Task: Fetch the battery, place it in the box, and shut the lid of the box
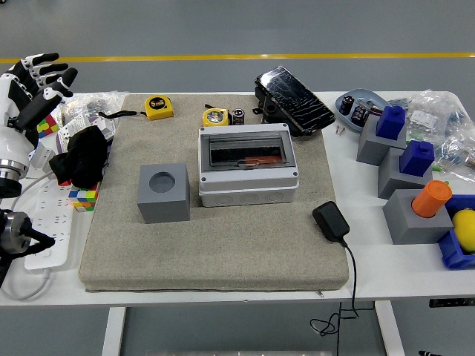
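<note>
Battery (238,116) far right of left hand (33,85), beside yellow tape measure (215,116); fingers spread, grasping nothing; junction box (247,165) lid shut

Two yellow tape measures (158,107) (215,116), one white box (248,165), four grey blocks (163,193) (375,141) (400,176) (414,216), two blue caps (391,121) (417,156), one orange cylinder (431,198), one black power adapter (331,221), one robot hand (37,81).
</note>
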Robot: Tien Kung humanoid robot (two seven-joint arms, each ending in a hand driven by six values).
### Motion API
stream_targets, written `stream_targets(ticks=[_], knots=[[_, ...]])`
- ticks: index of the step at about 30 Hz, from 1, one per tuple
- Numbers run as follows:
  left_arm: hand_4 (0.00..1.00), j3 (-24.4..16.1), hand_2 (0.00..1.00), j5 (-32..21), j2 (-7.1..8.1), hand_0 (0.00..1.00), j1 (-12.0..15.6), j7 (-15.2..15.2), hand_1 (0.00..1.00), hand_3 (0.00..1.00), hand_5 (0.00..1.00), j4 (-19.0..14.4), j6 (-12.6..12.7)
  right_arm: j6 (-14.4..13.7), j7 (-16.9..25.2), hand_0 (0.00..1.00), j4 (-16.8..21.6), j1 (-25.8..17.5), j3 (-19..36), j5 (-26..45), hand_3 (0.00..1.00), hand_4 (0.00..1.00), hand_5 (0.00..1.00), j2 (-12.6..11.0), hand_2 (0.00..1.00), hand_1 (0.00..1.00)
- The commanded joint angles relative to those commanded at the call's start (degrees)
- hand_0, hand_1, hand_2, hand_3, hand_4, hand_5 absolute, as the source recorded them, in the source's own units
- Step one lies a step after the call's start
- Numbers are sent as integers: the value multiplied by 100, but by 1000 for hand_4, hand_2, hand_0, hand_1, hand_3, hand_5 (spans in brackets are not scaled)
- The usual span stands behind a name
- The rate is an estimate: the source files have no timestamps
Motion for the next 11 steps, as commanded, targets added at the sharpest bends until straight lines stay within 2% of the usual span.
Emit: stream_targets(ticks=[5,11], knots=[[995,41,589,6,-58,378,-39,6,581,606,325,10,-3,10,2,669,-14,-48,33,4,552,898,497,11,676,666],[995,105,589,2,-51,375,-83,21,582,607,326,19,-8,14,4,669,-13,-60,76,-11,553,898,497,11,676,666]])
